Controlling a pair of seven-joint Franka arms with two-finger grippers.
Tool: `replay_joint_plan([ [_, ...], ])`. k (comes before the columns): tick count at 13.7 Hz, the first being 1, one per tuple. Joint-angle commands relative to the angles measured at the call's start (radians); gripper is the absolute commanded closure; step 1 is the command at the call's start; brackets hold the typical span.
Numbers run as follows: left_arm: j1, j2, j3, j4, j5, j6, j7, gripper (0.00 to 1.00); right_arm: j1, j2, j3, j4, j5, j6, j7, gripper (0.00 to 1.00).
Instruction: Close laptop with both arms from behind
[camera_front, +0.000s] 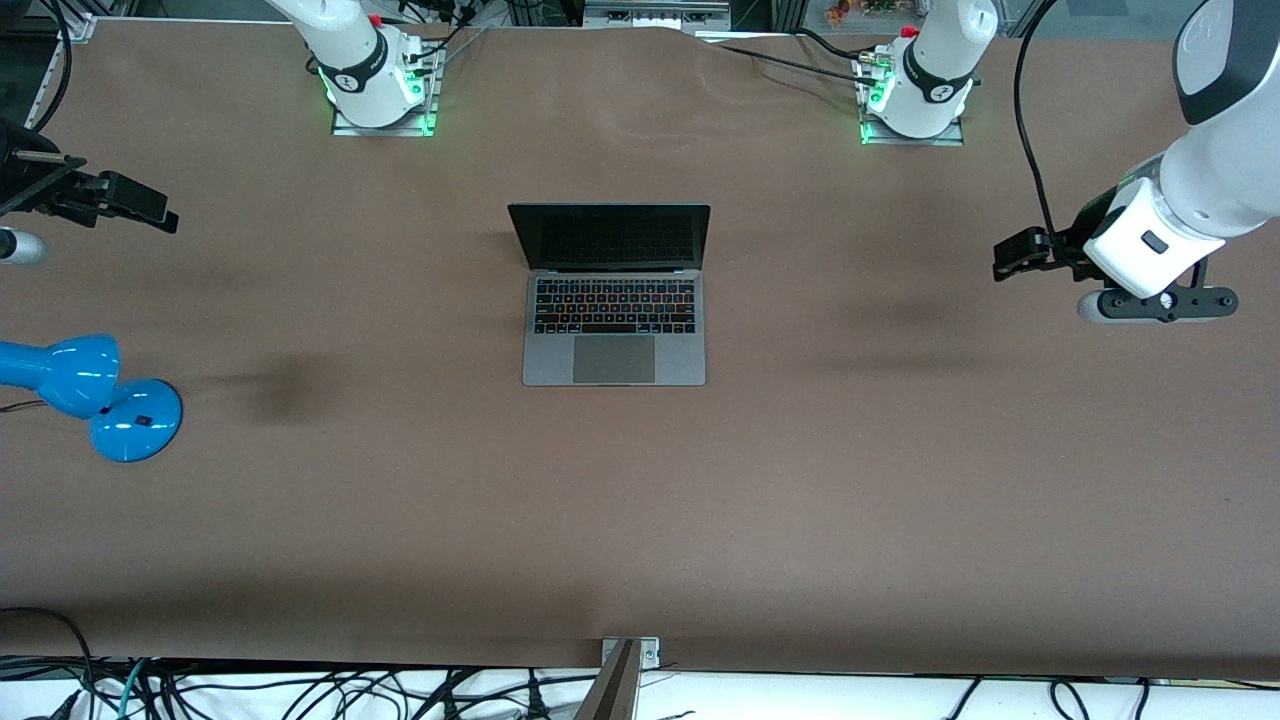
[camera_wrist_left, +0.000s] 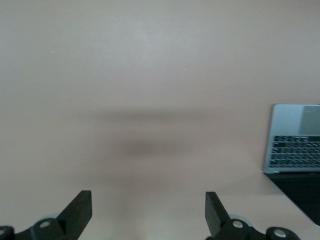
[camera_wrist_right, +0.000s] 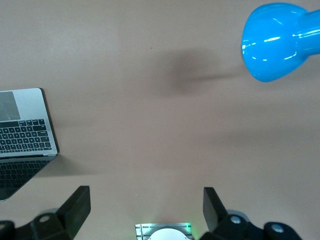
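Both jaws gape empty; left gripper and right gripper hover at my table's ends; slim space-grey metal laptop sits mid-table, open; I judge closing unstarted.

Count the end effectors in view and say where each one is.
2. The left end effector hangs open over the table at the left arm's end; the right end effector hangs open over the right arm's end. Neither touches the laptop.
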Motion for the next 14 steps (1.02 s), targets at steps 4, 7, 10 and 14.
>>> replay_joint_plan([
  [4,-0.010,0.009,-0.119,0.030,-0.039,-0.012,-0.092,0.00,-0.010,-0.005,0.000,0.004,0.019,-0.012,-0.010,0.00],
  [7,-0.010,0.009,-0.191,0.027,-0.041,0.003,-0.167,0.00,-0.008,-0.005,0.000,0.004,0.019,-0.012,-0.012,0.00],
  [10,-0.010,0.033,-0.294,0.030,-0.041,0.030,-0.319,0.00,-0.010,-0.005,0.000,0.004,0.019,-0.012,-0.012,0.00],
  [14,-0.012,0.051,-0.375,0.030,-0.093,0.061,-0.439,0.00,-0.010,-0.005,0.000,0.002,0.021,-0.022,-0.012,0.00],
])
